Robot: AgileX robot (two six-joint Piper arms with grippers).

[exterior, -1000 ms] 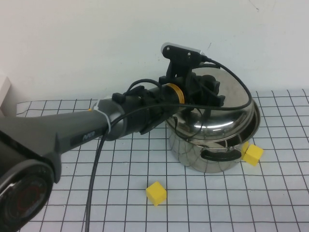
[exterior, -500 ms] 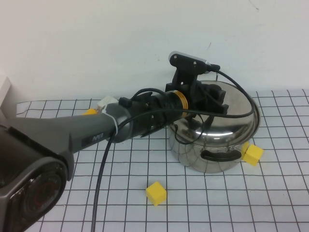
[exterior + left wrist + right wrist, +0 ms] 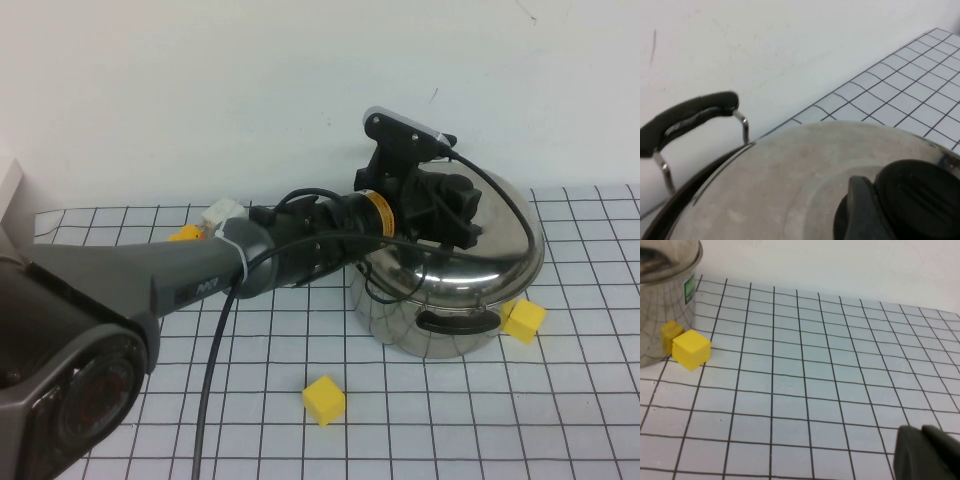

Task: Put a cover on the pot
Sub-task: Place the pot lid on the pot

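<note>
1. Where the gridded counter [image 3: 560, 420] meets the white wall, the pot [image 3: 440, 310] is seen standing upright, right of centre in the high view, with one black side handle [image 3: 455, 322] facing the camera.
2. A domed steel lid [image 3: 500, 235] is seen on top of the pot, seemingly a little tilted or off-centre; whether it is fully seated on the rim cannot be told.
3. The left hand [image 3: 452, 210] is placed over the lid at its black knob [image 3: 912, 197]; its fingers are closed on the knob.
4. The right hand [image 3: 927, 452] is shown only as a dark edge low over bare counter, well apart from the pot; it is shut on nothing.
5. Three yellow cubes are noted: one [image 3: 524, 319] touching or just beside the pot's base on the right, one [image 3: 323, 399] in front of the pot, and one [image 3: 184, 232] partly hidden behind the left arm.
6. The pot is judged rigid, fairly heavy and unlikely to shift under a light push; its polished steel is judged slippery, so the looped handles would be the places to take hold of it.
7. The lid is judged stiff and smooth, best held by the knob and lowered level, since a tilted lid could slide off the rim.
</note>
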